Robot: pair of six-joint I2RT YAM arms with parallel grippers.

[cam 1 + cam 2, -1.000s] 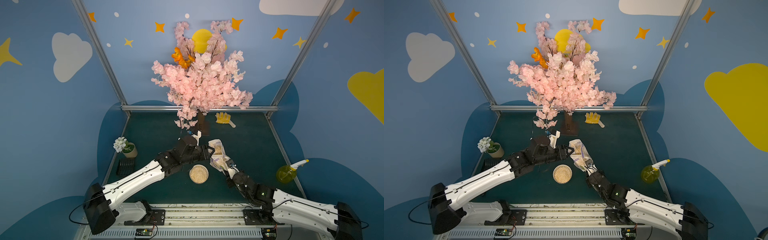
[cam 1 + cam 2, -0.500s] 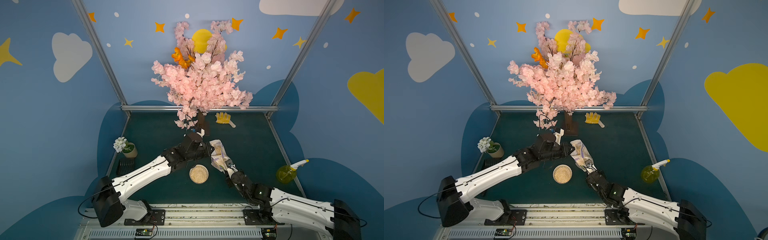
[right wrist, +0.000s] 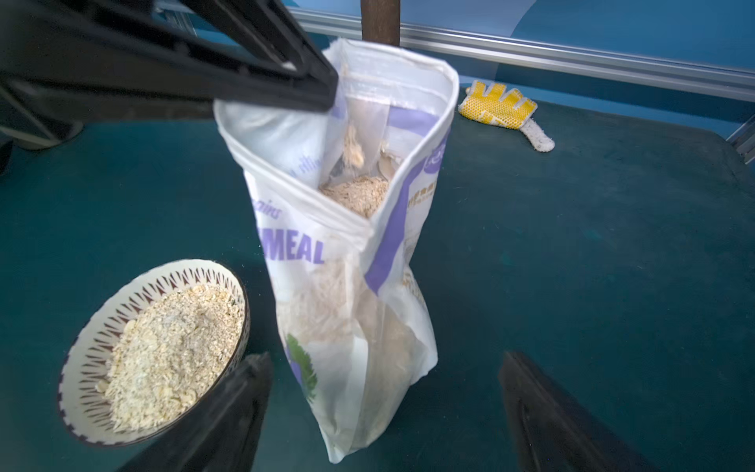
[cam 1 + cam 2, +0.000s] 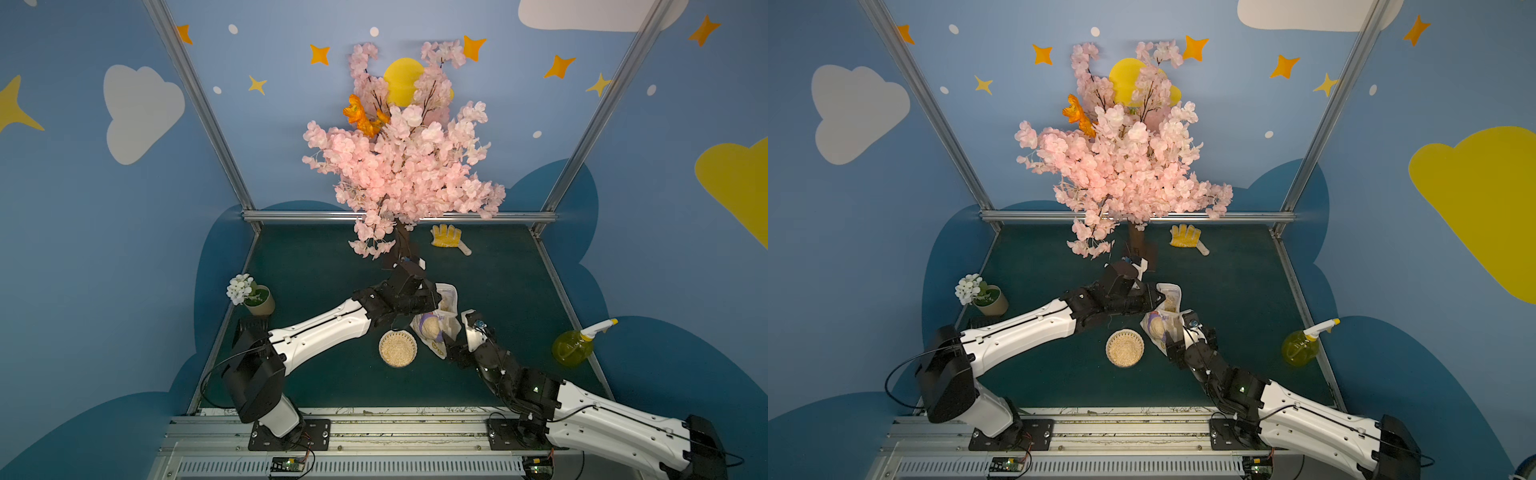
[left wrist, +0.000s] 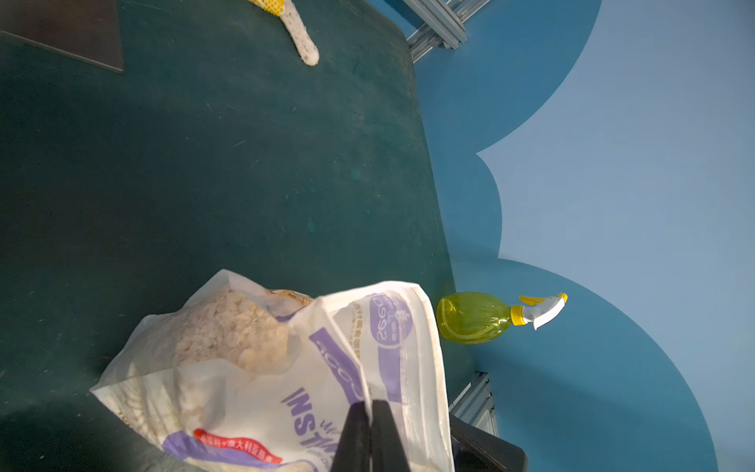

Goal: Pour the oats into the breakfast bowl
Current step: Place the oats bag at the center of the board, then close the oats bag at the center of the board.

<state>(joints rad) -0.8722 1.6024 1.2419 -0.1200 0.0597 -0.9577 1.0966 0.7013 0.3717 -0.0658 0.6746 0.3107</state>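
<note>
The oats bag (image 4: 438, 322) (image 4: 1163, 320) (image 3: 347, 265), white and clear with purple print, hangs upright just right of the breakfast bowl (image 4: 415, 348) (image 4: 1107, 348) (image 3: 98, 327), with its mouth open at the top. The bowl stands on the green mat, filled with pale flakes. My left gripper (image 5: 369, 404) (image 4: 434, 297) (image 3: 322, 90) is shut on the bag's top edge (image 5: 286, 367). My right gripper (image 3: 385, 356) (image 4: 455, 336) is open. Its two dark fingers (image 3: 245, 388) stand either side of the bag's bottom without touching it.
A pink blossom tree (image 4: 403, 166) stands at the back middle, and its trunk is just behind the left gripper. A yellow glove (image 4: 446, 237) lies at the back right. A yellow-green spray bottle (image 4: 573, 347) is at the right edge and a small flower pot (image 4: 259, 299) at the left edge.
My left gripper has closed on the bag's top edge. My right gripper has opened and let go of the bag's lower part.
</note>
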